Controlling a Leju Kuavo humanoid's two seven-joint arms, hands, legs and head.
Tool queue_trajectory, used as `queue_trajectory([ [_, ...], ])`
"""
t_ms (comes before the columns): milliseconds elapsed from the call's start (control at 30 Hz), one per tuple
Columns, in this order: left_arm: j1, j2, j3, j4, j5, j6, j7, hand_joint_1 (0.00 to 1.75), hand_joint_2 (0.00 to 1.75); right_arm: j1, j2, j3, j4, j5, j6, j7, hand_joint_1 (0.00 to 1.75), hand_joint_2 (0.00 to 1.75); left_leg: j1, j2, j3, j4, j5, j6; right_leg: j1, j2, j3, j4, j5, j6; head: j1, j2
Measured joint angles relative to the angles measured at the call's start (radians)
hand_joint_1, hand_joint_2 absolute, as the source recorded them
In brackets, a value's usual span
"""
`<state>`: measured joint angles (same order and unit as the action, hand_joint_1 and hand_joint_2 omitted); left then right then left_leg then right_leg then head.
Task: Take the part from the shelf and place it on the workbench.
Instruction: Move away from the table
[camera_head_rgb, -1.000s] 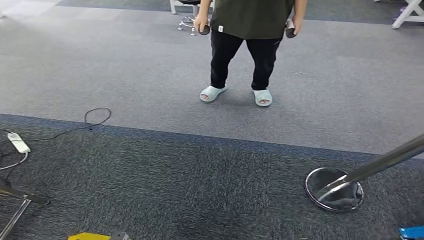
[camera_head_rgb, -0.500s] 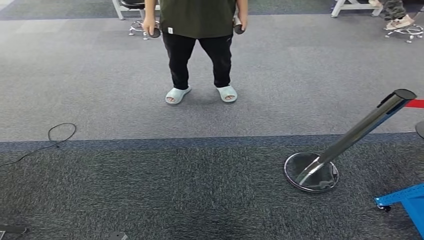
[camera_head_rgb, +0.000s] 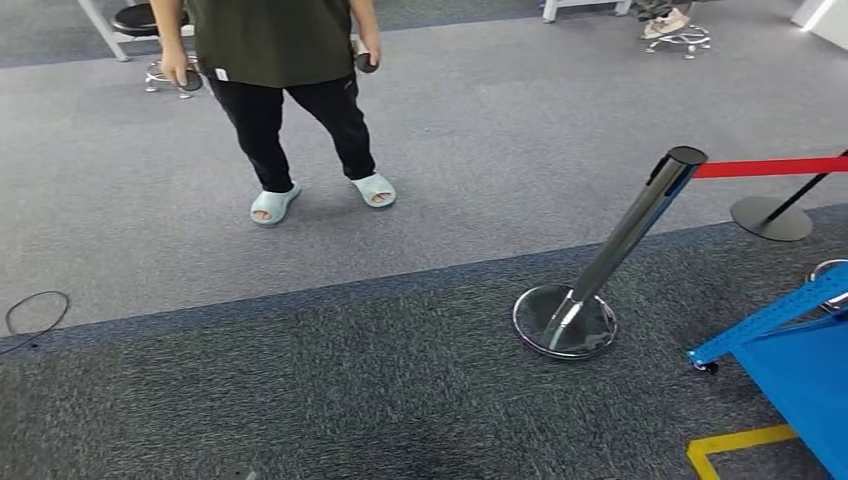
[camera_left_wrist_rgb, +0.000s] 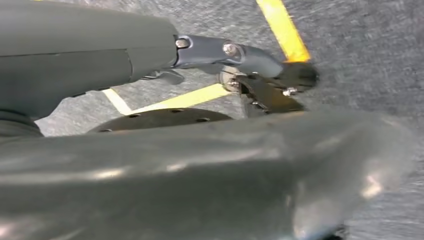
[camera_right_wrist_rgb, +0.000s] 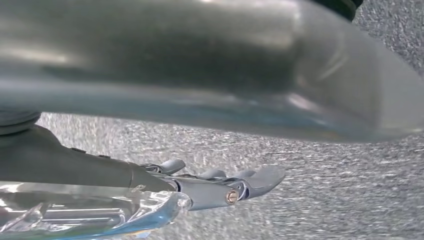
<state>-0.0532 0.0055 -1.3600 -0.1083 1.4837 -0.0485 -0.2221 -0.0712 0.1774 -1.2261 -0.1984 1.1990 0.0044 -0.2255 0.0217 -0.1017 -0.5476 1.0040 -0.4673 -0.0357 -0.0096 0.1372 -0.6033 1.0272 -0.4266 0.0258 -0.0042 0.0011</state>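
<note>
View swung right — blue workbench (camera_head_rgb: 800, 370) nearer, person (camera_head_rgb: 270, 60) shifted left.

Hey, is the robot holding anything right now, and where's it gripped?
Clear plastic wrapping lies against the right hand; the grip cannot be told. Left hand: nothing seen.

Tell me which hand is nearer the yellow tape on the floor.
Left. The left hand hangs right over the yellow tape, which crosses the floor behind its fingers; the right hand hangs over plain grey carpet.
</note>
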Motion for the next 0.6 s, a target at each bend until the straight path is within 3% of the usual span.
queue_trajectory([
  [67,-0.001,-0.001,0.000,0.000,0.000,-0.003,-0.002,0.00,0.00,0.005,0.000,0.000,0.000,0.001,-0.001,0.004,0.00,0.00,-0.003,0.017,0.003,-0.008,0.000,0.012,-0.004,0.023,-0.011,-0.005,0.005,0.015,0.000,0.000],
  [100,-0.003,0.000,0.000,0.000,-0.001,-0.002,-0.003,0.00,0.00,0.008,0.001,0.000,0.000,0.004,-0.003,0.007,0.00,0.00,-0.004,0.030,0.004,-0.011,0.002,0.020,-0.005,0.013,-0.016,-0.002,0.003,0.020,0.001,0.000],
  [133,-0.004,0.000,0.000,0.000,-0.001,-0.001,-0.003,0.00,0.00,0.009,0.002,0.000,0.000,0.007,-0.005,0.009,0.00,0.00,-0.004,0.045,0.006,-0.014,0.004,0.027,-0.003,-0.014,-0.027,0.015,-0.009,0.024,0.004,0.000],
  [200,-0.002,0.003,0.000,0.000,0.000,0.003,-0.001,0.00,0.00,0.004,0.005,0.000,0.000,0.014,-0.010,0.013,0.00,0.00,-0.009,0.077,0.008,-0.016,0.004,0.037,0.000,-0.092,-0.074,0.116,-0.068,0.027,0.011,0.000],
  [267,0.002,0.005,0.000,0.000,0.000,0.004,0.003,0.00,0.00,-0.002,0.009,0.000,0.000,0.015,-0.015,0.014,0.00,0.00,-0.014,0.113,0.009,-0.016,0.001,0.041,0.000,-0.126,-0.137,0.250,-0.129,0.030,0.012,0.000],
  [300,0.003,0.005,0.000,0.000,0.000,0.003,0.004,0.00,0.00,-0.001,0.011,0.000,0.000,0.014,-0.018,0.015,0.00,0.00,-0.015,0.129,0.010,-0.016,0.000,0.042,-0.001,-0.130,-0.151,0.284,-0.136,0.031,0.012,0.000],
  [333,0.003,0.006,0.000,0.000,-0.001,0.002,0.003,0.00,0.00,0.000,0.012,0.000,0.000,0.013,-0.022,0.016,0.00,0.00,-0.015,0.144,0.011,-0.016,-0.002,0.041,-0.001,-0.133,-0.144,0.278,-0.125,0.032,0.012,0.000],
  [367,0.002,0.006,0.000,0.000,-0.002,0.000,0.002,0.00,0.00,0.001,0.013,0.000,0.000,0.011,-0.026,0.017,0.00,0.00,-0.015,0.156,0.015,-0.016,-0.004,0.039,-0.001,-0.140,-0.114,0.230,-0.097,0.032,0.012,0.000],
  [433,0.001,0.006,-0.001,0.000,-0.003,-0.005,-0.002,0.00,0.00,0.001,0.014,0.000,0.000,0.010,-0.034,0.019,0.00,0.00,-0.018,0.179,0.025,-0.015,-0.012,0.030,0.001,-0.180,-0.030,0.089,-0.041,0.028,0.013,0.000],
  [500,0.000,0.008,-0.002,0.000,-0.003,-0.008,-0.005,0.00,0.00,-0.003,0.015,0.000,0.001,0.010,-0.038,0.020,0.00,0.00,-0.022,0.197,0.034,-0.015,-0.018,0.020,0.005,-0.205,0.015,0.014,-0.021,0.017,0.011,0.000],
  [567,-0.003,0.009,-0.002,0.000,-0.003,-0.009,-0.005,0.00,0.00,-0.003,0.015,0.000,0.001,0.010,-0.039,0.021,0.00,0.00,-0.022,0.214,0.041,-0.018,-0.021,0.008,0.008,-0.186,0.012,0.009,-0.021,0.003,0.009,0.000],
  [600,-0.005,0.009,-0.002,0.000,-0.003,-0.009,-0.005,0.00,0.00,-0.003,0.015,0.000,0.001,0.010,-0.040,0.021,0.00,0.00,-0.019,0.209,0.044,-0.017,-0.025,0.002,0.008,-0.174,0.012,0.007,-0.019,-0.003,0.009,0.000],
])
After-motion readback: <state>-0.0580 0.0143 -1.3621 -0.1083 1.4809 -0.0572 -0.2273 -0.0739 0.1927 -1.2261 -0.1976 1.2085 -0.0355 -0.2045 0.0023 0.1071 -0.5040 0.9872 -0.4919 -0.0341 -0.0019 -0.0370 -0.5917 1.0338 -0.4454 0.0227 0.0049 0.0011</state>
